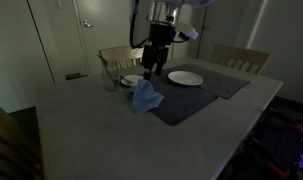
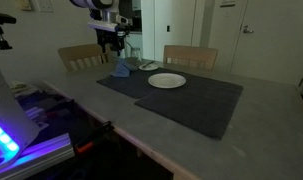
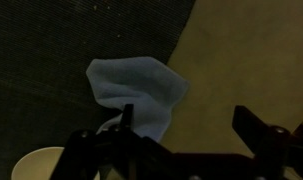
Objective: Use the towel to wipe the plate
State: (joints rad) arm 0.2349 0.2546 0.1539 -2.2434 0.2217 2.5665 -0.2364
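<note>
You are working in dim, flat room light; in both exterior views the table [image 1: 81, 130] is reading grey and hardly any hard shadows are falling on it. The plate [image 1: 185, 77] is showing as the brightest patch against the dark mat [image 1: 196, 102]. In an exterior view lit equipment [image 2: 6, 140] is spilling a blue-violet glow that is blooming at the lower corner. The wrist view is running darkest and grainy: the towel [image 3: 136, 90] is looking pale and slightly blurred, while the gripper [image 3: 186, 128] is sitting as a black, out-of-focus silhouette along the bottom edge.
</note>
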